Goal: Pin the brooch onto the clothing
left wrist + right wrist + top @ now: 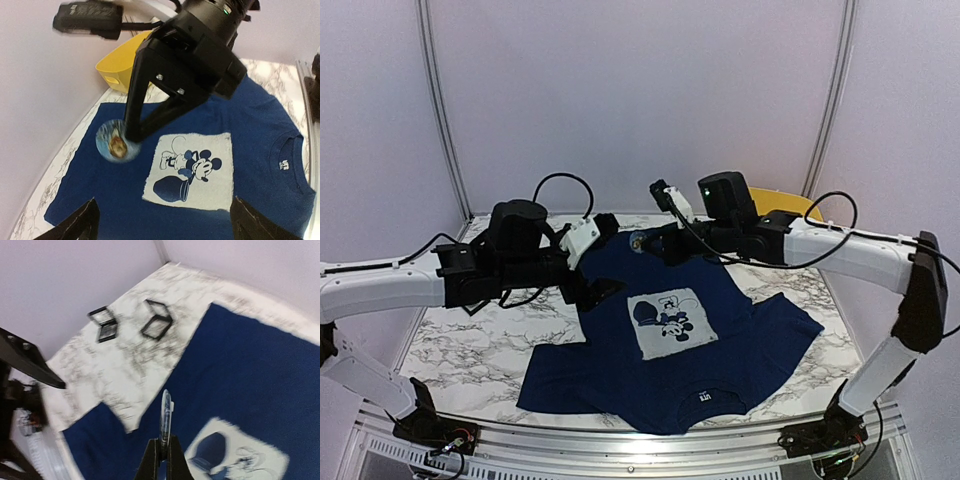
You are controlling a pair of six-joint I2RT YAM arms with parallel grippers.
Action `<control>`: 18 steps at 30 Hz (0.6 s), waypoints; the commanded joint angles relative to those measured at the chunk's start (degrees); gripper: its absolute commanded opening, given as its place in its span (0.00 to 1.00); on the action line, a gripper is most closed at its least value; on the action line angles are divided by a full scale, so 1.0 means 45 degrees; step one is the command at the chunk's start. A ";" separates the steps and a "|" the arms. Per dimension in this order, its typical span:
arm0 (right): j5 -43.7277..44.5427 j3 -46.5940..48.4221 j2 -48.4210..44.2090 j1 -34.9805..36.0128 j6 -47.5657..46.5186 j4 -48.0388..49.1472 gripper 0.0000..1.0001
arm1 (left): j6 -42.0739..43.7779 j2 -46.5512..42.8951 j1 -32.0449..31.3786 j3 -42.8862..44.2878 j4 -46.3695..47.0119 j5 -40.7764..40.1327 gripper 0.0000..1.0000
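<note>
The right tool (164, 444) pinches the brooch (165, 412) by its rim over the T-shirt (250, 370) while the left tool (162, 225) hangs wide open, so pinning seems not yet begun.

White tubular left arm (380, 285) and right arm (850, 250), black at joints and wrists. Black looping cables (565, 180); green light (705, 192) at right wrist; two silver screws (159, 77).

Marble table (470, 340): T-shirt (590, 375), yellow bin (790, 203), black frames (157, 326).

On the table (470, 340) lies the clothing (720, 300), collar (703, 402) nearest; right gripper (647, 242) holds brooch (637, 241) over far hem.
</note>
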 commanded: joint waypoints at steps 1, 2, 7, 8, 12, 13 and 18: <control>0.9647 -0.1103 -0.2407 0.1565 -0.9453 0.2604 0.00 | -0.1769 -0.1071 0.0079 0.0205 0.0973 0.0722 0.94; 1.0448 -0.2258 -0.2928 0.2053 -1.2178 0.4882 0.00 | -0.2172 -0.1027 0.0138 0.0497 0.0712 0.0805 0.93; 0.8347 -0.6844 -0.4107 0.2202 -2.2778 1.4002 0.00 | -0.4107 -0.0776 0.0566 0.1930 -0.0501 0.2155 0.79; 0.8165 -0.6882 -0.3951 0.2211 -2.3851 1.4383 0.00 | -0.4612 -0.0793 0.0648 0.2065 -0.0756 0.2522 0.75; 0.7774 -0.6545 -0.3838 0.2263 -2.6283 1.4249 0.00 | -0.6048 -0.0819 0.1118 0.2538 -0.0803 0.3905 0.65; 0.7640 -0.6452 -0.3915 0.2301 -2.6847 1.3987 0.00 | -0.6418 -0.0764 0.1201 0.2637 -0.0770 0.4152 0.64; 0.7309 -0.5994 -0.4166 0.2845 -2.9425 1.2540 0.00 | -0.8426 -0.0126 0.1557 0.3126 0.0286 0.6536 0.77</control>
